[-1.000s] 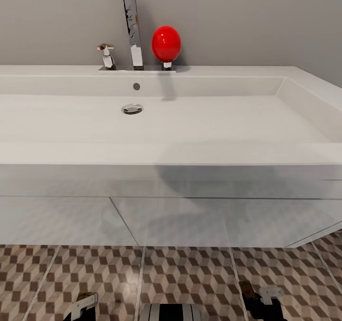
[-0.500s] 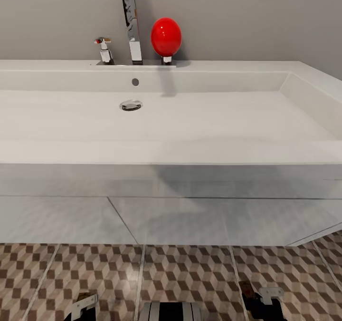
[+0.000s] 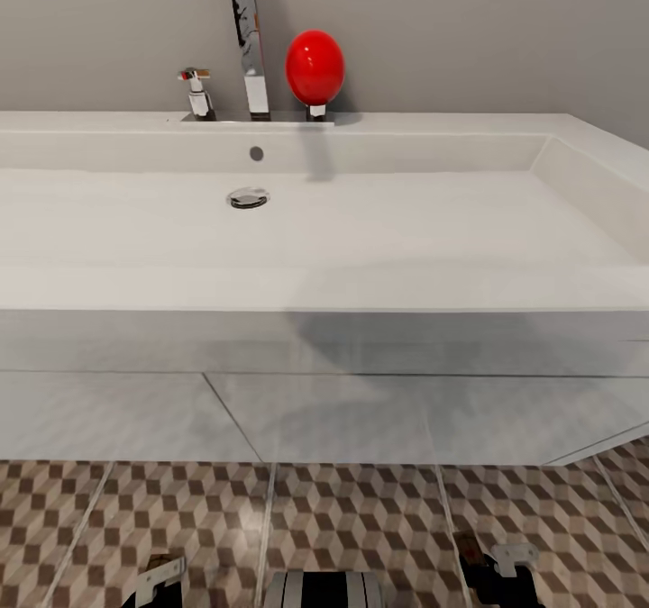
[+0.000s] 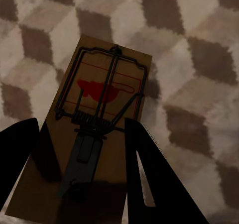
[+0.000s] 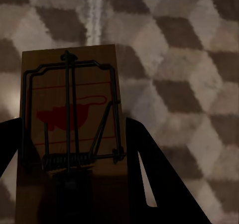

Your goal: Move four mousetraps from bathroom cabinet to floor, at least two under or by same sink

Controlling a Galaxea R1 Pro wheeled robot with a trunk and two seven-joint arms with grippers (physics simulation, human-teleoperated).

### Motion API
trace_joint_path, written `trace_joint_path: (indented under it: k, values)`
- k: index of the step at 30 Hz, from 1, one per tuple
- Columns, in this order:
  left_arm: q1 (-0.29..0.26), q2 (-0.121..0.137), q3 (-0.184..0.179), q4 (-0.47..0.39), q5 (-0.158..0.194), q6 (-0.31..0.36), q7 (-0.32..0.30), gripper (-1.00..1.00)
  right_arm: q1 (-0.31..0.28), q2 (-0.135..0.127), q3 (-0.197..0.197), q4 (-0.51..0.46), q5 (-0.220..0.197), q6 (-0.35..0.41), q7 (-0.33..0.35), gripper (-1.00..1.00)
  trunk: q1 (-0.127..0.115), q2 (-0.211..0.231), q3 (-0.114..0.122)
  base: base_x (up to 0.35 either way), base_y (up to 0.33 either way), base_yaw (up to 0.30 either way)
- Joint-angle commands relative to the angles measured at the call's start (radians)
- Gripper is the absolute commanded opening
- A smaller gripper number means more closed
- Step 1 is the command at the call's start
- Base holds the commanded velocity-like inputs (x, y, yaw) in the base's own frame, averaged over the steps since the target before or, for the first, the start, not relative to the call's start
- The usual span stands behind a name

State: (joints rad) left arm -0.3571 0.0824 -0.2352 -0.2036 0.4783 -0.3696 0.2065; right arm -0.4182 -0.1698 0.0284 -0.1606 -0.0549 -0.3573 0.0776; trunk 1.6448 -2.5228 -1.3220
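The left gripper [image 4: 79, 169] is clamped on a mousetrap [image 4: 99, 129], its dark fingers flanking the board's near end low in the frame; the right gripper [image 5: 69, 184] grips a second mousetrap [image 5: 69, 129] likewise, with the cube-patterned bathroom floor [image 5: 189, 84] beyond both. In the head view the bathroom sink [image 3: 361, 230] spans the upper frame over tiles along the bottom. Released from height, either trap could bounce or land away from the sink; how near the floor they hang is unclear.
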Motion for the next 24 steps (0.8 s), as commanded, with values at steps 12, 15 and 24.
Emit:
trace_joint_path:
  k: [12, 15, 24]
  values:
    - [0.000, 0.000, -0.009, 0.000, 0.003, -0.002, 0.007, -1.00, -0.001, 0.000, 0.003, 0.001, -0.010, -0.003, 0.007, -1.00, 0.003, -0.002, -0.028, 0.000, 0.000, 0.000]
    - [0.000, 0.000, -0.009, 0.000, 0.003, -0.002, 0.007, -1.00, -0.001, 0.000, 0.003, 0.001, -0.010, -0.003, 0.007, -1.00, 0.003, -0.002, -0.028, 0.000, 0.000, 0.000]
    - [-0.001, 0.003, -0.015, -0.013, 0.004, 0.004, 0.004, -1.00, -0.001, 0.000, 0.001, -0.019, -0.010, -0.003, 0.005, -1.00, 0.003, -0.002, -0.028, 0.000, 0.000, 0.000]
